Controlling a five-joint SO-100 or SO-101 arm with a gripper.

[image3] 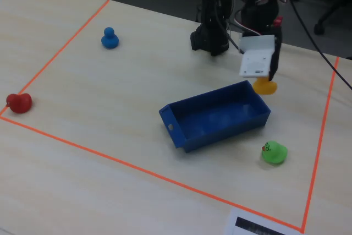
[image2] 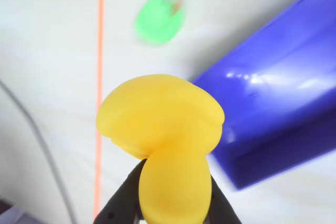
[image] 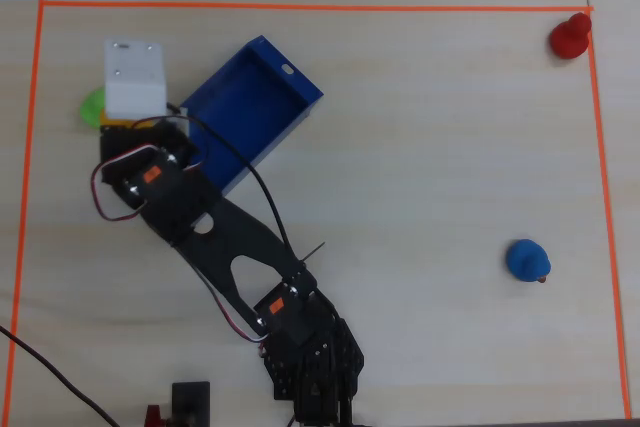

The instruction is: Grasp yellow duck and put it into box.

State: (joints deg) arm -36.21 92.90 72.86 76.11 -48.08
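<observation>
Hand (image2: 176, 203) clamped on yellow duck (image2: 163, 129).

Glossy plastic box (image2: 283, 108); smooth rubbery yellow duck (image2: 163, 129)

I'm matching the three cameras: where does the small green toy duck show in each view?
Overhead view: green toy duck at upper left, partly hidden behind the white camera block.
Wrist view: blurred, top centre, above the held yellow rubber duck.
Fixed view: lower right, just outside the tray.
Shared landmark: the large blue tray.
</observation>
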